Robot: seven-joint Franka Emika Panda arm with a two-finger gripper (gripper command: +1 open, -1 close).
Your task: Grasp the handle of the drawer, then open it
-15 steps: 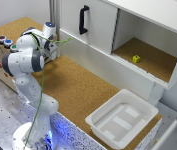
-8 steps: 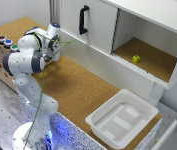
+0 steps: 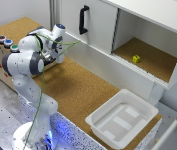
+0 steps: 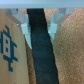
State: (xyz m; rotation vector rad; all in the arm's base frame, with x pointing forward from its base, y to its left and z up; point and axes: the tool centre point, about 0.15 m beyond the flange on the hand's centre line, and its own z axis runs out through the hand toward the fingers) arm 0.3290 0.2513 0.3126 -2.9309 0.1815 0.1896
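The handle (image 3: 83,20) is a slim black upright bar on the white drawer (image 3: 98,27) front, at the back of the exterior view. My gripper (image 3: 59,54) hangs low over the cork surface, well to the exterior view's left of the handle and apart from it. In the wrist view the gripper (image 4: 40,17) is partly closed, with pale fingers (image 4: 20,18) on either side of a dark strip that runs across the cork. The dark strip is held. Neither handle nor drawer shows in the wrist view.
A white plastic tub (image 3: 120,117) sits on the cork tabletop (image 3: 83,90) at the exterior view's right front. An open cabinet compartment holds a small yellow object (image 3: 136,59). A cardboard box (image 3: 0,55) with coloured buttons stands beside the arm; a green cable (image 3: 63,47) crosses the wrist.
The hand has edged slightly toward the exterior view's right, nearer the cabinet. The fingers hold something throughout.
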